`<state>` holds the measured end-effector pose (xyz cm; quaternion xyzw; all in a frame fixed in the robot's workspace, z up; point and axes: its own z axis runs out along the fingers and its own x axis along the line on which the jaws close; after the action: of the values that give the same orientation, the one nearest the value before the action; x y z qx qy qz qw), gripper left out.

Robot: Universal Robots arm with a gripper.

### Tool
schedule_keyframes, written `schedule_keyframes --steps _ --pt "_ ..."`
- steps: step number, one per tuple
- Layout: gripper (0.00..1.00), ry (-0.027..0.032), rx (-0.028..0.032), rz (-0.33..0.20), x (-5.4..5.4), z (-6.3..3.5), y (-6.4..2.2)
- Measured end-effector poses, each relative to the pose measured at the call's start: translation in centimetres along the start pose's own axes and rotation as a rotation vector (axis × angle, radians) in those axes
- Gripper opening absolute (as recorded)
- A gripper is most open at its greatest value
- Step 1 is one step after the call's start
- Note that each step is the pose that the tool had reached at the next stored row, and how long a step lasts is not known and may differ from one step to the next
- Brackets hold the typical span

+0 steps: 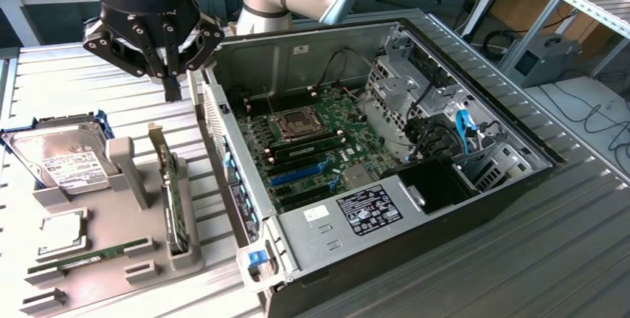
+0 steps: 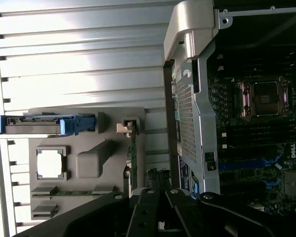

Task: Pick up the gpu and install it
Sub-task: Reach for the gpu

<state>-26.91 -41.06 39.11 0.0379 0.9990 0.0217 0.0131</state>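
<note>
My gripper [image 1: 172, 91], clenched on nothing, hangs above the gpu [image 1: 173, 201] — standing on edge in the grey holder [image 1: 132, 170]. Risk: lowered shut, I would strike its top edge — or the case wall [image 1: 218, 148].

A gray tray [image 2: 108, 173] sits on a ribbed metal table [image 2: 79, 59]. The gpu [image 2: 133, 158] stands on its thin edge in a slot of the tray, on the side nearest the open computer case [image 2: 192, 113]. The tray also holds a hard drive [image 2: 44, 124] in a blue frame, a square CPU chip [image 2: 51, 163] and a thin green RAM stick [image 2: 64, 193]. Inside the case is the motherboard [image 2: 251, 143] with a shiny CPU socket [image 2: 264, 98]. The black gripper [image 2: 160, 195] has its fingers pressed together, close to one end of the gpu.
</note>
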Motion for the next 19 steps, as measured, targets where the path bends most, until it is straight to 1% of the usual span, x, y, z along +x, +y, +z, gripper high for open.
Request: schedule_keyframes --steps 2,5,12,19 --pt "0.11 0.0 0.0 0.0 0.0 0.0 -0.35" --pt "0.11 0.0 0.0 0.0 0.0 0.0 -0.52" --pt "0.11 0.0 0.0 0.0 -0.1 0.07 -1.64" --pt "0.11 -0.0001 0.0 0.0 -0.1 0.09 -1.84"
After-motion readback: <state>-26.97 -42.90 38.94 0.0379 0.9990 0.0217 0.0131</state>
